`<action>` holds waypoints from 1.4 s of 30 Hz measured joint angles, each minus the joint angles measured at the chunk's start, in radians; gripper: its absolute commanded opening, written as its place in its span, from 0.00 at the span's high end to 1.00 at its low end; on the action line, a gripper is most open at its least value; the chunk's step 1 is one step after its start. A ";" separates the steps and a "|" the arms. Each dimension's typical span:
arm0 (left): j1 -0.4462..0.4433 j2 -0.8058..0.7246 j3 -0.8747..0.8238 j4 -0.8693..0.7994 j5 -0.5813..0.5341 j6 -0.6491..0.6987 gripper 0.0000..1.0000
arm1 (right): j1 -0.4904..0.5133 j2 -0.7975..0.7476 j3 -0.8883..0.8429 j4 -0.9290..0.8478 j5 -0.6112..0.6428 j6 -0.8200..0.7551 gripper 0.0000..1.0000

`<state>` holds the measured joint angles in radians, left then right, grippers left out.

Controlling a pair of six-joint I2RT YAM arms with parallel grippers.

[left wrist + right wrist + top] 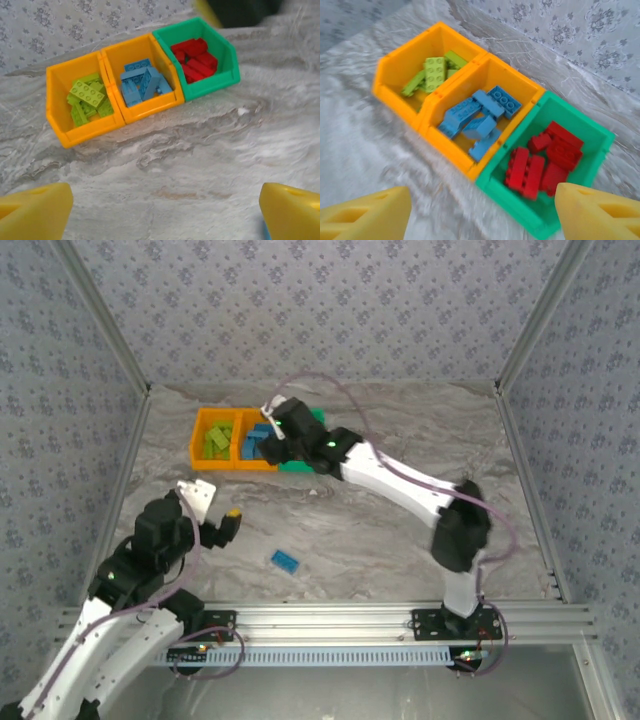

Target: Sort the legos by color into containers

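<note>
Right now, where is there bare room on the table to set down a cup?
Free: the stretch right of the right arm, up to the wall; the strip between the bins and the loose blue brick. Crowded: the bins, under the right gripper.

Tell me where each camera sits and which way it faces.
Top external: above and behind the robot, looking down at the table, both arms, the containers, one loose blue lego.
Left wrist: faces the containers from afar; open left gripper at the bottom.
Right wrist: close above the containers, looking down; open right gripper at the bottom.
Shared: both wrist views show the sorted legos.
</note>
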<state>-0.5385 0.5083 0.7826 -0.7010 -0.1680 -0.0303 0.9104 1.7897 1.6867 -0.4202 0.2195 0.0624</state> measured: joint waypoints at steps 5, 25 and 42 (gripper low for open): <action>-0.012 0.143 0.092 -0.017 0.059 -0.337 0.11 | 0.117 -0.352 -0.247 -0.086 -0.006 0.023 0.11; -0.529 0.648 -0.191 0.195 0.003 -1.501 0.17 | 0.283 -0.743 -0.611 -0.399 0.127 0.279 0.02; -0.508 0.808 -0.187 0.257 0.026 -1.566 0.61 | 0.283 -0.715 -0.626 -0.399 0.105 0.289 0.01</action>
<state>-1.0466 1.3167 0.5957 -0.4442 -0.1417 -1.5963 1.1938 1.0752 1.0603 -0.8196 0.3248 0.3515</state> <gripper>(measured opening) 0.442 0.990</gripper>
